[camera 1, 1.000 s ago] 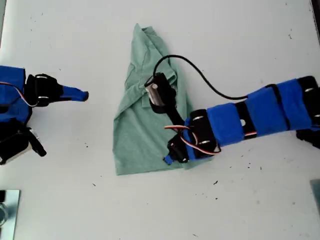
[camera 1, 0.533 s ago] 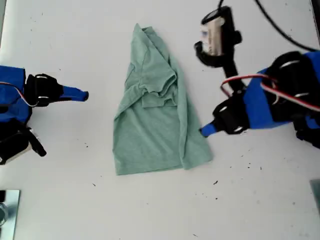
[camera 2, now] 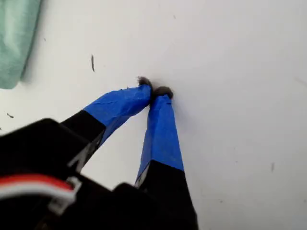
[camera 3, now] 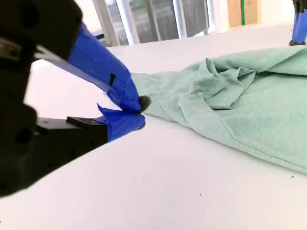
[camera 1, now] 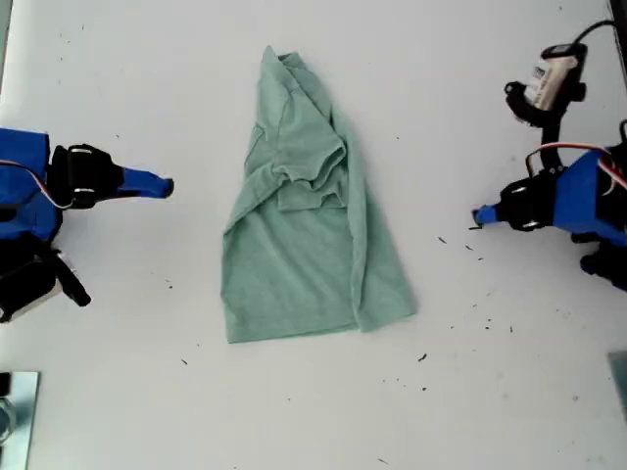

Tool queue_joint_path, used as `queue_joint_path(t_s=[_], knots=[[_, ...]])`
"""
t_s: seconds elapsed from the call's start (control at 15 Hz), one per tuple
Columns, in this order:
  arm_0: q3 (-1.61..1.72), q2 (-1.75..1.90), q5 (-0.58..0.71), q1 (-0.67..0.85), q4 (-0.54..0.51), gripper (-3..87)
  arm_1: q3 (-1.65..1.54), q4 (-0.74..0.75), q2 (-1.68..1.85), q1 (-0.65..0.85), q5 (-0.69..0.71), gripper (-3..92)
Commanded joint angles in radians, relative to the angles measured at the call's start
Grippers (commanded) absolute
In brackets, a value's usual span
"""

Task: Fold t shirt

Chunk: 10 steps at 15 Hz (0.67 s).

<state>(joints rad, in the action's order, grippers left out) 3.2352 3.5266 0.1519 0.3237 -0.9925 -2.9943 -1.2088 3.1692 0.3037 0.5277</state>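
Exterior view shows the pale sage-green cloth t shirt (camera 1: 312, 213) lying folded and rumpled on the white surface (camera 1: 470, 88), between my two hands and touched by neither. My first hand (camera 1: 478, 217), blue-taped, sits well apart from the shirt toward the exterior view's right; its tips point at the cloth and are clenched together on nothing, as the first wrist view (camera 2: 156, 91) shows, with only a shirt corner (camera 2: 17, 40) off to one side. My second hand (camera 1: 168, 186) rests toward the exterior view's left, clear of the shirt's edge, its tips (camera 3: 139, 111) likewise pressed together and empty, the cloth (camera 3: 240, 100) just beyond them.
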Motion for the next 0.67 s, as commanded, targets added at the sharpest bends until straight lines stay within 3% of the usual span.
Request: queue_joint_path(t_s=[0.0, 0.27, 0.33, 0.4, 0.53, 0.6], knots=[[0.017, 0.011, 0.003, -0.034, -0.008, -0.1, -0.072, -0.107, 0.258, 0.048, 0.017, 2.5], [-0.229, -0.282, -0.236, -0.183, 0.0, -0.2, -0.08, -0.118, 0.273, 0.048, 0.005, 2.5], [-0.437, -0.551, -0.325, -0.244, -0.069, -0.2, -0.08, -0.117, 0.273, 0.049, 0.006, 2.5], [-0.673, -0.81, -0.403, -0.302, -0.201, -0.2, -0.081, -0.115, 0.273, 0.049, 0.008, 2.5], [-1.14, -1.163, -0.471, -0.399, -0.46, -0.2, -0.083, -0.115, 0.275, 0.044, 0.008, 2.5], [-1.313, -1.27, -0.462, -0.44, -0.508, 0.3, -0.084, -0.115, 0.278, 0.043, 0.006, 2.5]])
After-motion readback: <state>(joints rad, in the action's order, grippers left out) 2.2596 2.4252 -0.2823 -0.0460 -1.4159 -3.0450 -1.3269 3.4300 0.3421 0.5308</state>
